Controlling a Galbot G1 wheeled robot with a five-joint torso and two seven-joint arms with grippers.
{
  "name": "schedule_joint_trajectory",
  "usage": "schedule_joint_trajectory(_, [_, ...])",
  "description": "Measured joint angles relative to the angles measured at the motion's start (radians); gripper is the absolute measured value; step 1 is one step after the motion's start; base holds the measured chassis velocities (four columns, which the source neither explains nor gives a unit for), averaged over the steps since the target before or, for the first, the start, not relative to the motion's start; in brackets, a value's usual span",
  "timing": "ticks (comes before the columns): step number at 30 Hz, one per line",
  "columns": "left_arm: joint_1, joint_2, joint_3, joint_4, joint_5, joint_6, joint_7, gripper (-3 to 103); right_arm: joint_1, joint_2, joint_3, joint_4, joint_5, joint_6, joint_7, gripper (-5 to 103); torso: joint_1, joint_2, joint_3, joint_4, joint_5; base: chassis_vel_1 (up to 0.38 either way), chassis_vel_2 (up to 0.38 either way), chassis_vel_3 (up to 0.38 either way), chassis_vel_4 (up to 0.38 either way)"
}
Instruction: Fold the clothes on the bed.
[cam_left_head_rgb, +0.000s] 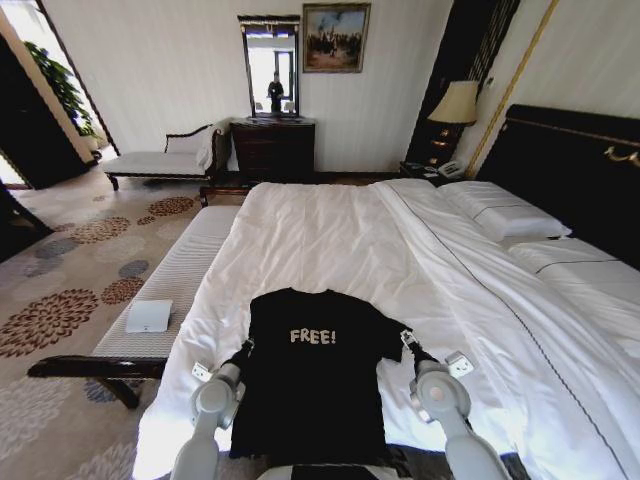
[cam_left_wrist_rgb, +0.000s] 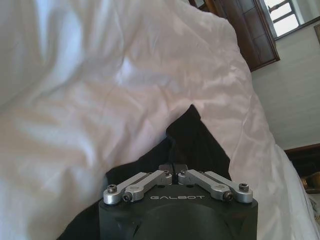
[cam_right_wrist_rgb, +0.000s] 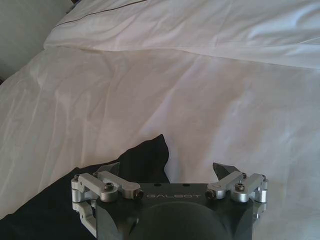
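The clothes (cam_left_head_rgb: 310, 390), a black T-shirt with pale "FREE!" lettering, lie flat near the front edge of the bed (cam_left_head_rgb: 330, 230), on its white duvet. At the shirt's left sleeve, my left gripper (cam_left_head_rgb: 243, 352) has its fingers closed together against the black fabric (cam_left_wrist_rgb: 195, 140), which rises to a small peak just beyond my left gripper (cam_left_wrist_rgb: 172, 167). My right gripper (cam_left_head_rgb: 408, 342) is at the right sleeve. In the right wrist view my right gripper (cam_right_wrist_rgb: 167, 172) is open, and a pointed corner of the clothes (cam_right_wrist_rgb: 135, 165) lies between its fingers, nearer one finger.
A grey-striped bench (cam_left_head_rgb: 170, 290) runs along the bed's left side with a small white box (cam_left_head_rgb: 148, 316) on it. Pillows (cam_left_head_rgb: 505, 215) and a dark headboard (cam_left_head_rgb: 570, 170) are to the right. A dresser (cam_left_head_rgb: 272, 148) stands against the far wall.
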Motion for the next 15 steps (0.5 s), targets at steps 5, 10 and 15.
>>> schedule_joint_trajectory(5, [-0.051,0.050,-0.024,-0.002,-0.010,0.000,-0.001,0,-0.004,0.000,0.000,0.006,-0.001,0.000,0.001,100,0.000,0.000,0.000,-0.0001,0.0000,0.000,0.000,0.000,0.000])
schedule_joint_trajectory(10, [-0.100,0.110,-0.051,0.010,-0.023,0.005,-0.001,0,-0.007,-0.002,0.001,0.008,-0.002,0.000,0.002,100,0.000,0.000,0.000,-0.0001,-0.0001,0.000,0.000,0.000,0.000])
schedule_joint_trajectory(15, [-0.128,0.153,-0.082,0.037,-0.036,0.008,0.000,0,-0.005,-0.002,0.001,0.009,-0.003,0.000,0.004,100,0.000,0.000,0.000,0.0000,-0.0002,0.000,0.000,0.000,0.000])
